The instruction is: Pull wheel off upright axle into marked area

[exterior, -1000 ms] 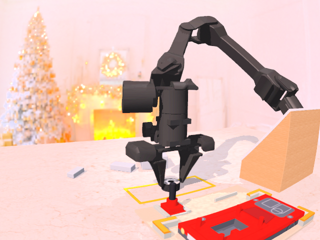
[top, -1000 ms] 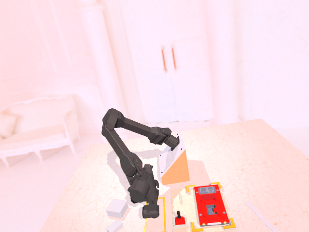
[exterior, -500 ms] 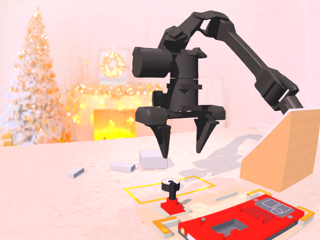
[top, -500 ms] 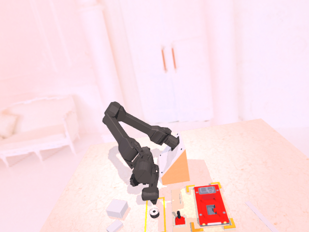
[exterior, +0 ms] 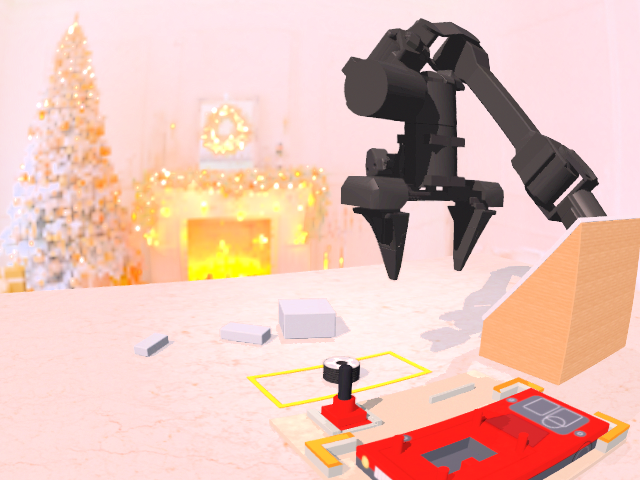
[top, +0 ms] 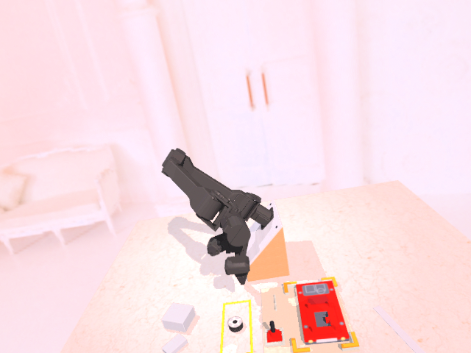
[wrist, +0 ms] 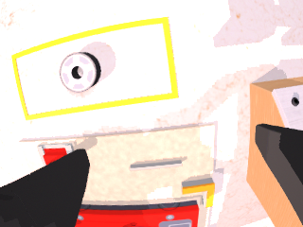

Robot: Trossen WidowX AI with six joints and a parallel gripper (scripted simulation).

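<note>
Exterior view: claw (exterior: 425, 274) (wrist: 173, 147) spread wide, nothing between its fingers, touching nothing.
</note>
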